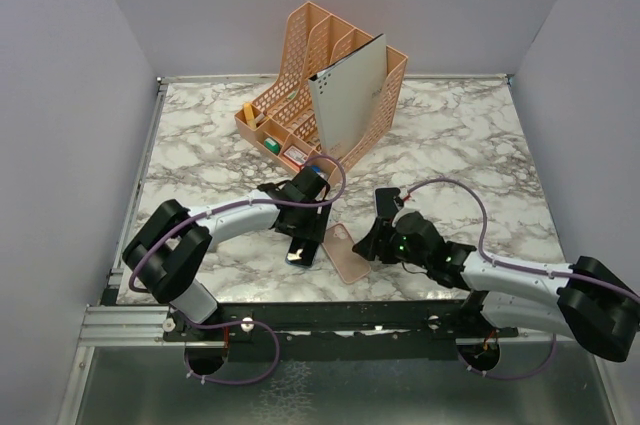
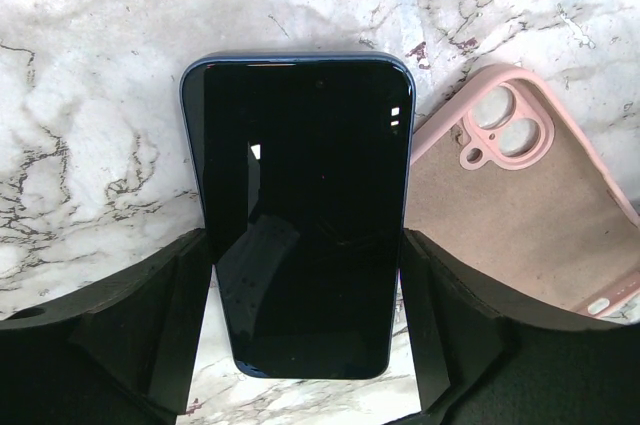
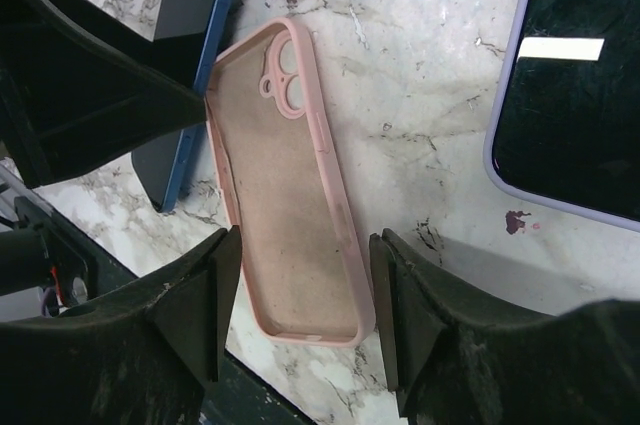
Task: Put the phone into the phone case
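Top view: blue phone (image 1: pixel 302 253) and pink phone case (image 1: pixel 347 253) lie side by side at lower centre, insertion not yet begun. Left wrist: left gripper (image 2: pixel 305 275) straddles the phone, fingers at its edges, clamp unclear. Right wrist: right gripper (image 3: pixel 305 245) straddles the empty case's lower end, hold likewise unclear.

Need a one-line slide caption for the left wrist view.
Left claw brackets the blue phone, screen up on the marble table, pink case open-side up beside it.
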Robot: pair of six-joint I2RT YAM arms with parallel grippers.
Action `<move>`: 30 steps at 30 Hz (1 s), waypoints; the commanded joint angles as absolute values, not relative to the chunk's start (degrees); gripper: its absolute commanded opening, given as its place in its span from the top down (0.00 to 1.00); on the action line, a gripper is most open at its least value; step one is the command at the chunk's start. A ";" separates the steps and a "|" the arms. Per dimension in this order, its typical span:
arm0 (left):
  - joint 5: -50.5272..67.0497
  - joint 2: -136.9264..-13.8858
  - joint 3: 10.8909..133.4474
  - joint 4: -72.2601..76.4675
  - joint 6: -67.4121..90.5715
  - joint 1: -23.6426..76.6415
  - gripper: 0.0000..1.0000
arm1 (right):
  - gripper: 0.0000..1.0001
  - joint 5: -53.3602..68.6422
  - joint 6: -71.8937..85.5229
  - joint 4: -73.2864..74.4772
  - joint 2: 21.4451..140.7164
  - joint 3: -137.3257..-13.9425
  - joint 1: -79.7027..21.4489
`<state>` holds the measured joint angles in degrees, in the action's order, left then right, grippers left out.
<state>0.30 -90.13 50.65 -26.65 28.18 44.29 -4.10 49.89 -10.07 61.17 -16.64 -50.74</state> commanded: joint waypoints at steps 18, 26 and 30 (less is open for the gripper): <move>9.18 -90.95 45.91 -26.10 32.43 44.74 0.71 | 0.63 1.42 51.61 -14.40 67.18 -15.72 -51.14; 10.06 -88.19 46.48 -25.75 34.72 44.30 0.79 | 0.75 0.23 56.87 -14.88 65.47 -13.83 -51.14; 10.08 -86.66 47.39 -25.82 35.65 44.21 0.80 | 0.81 -0.52 62.59 -19.62 64.78 -10.69 -51.15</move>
<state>4.45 -87.81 48.40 -24.12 32.18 43.88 0.36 56.36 -14.98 65.69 -13.61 -50.74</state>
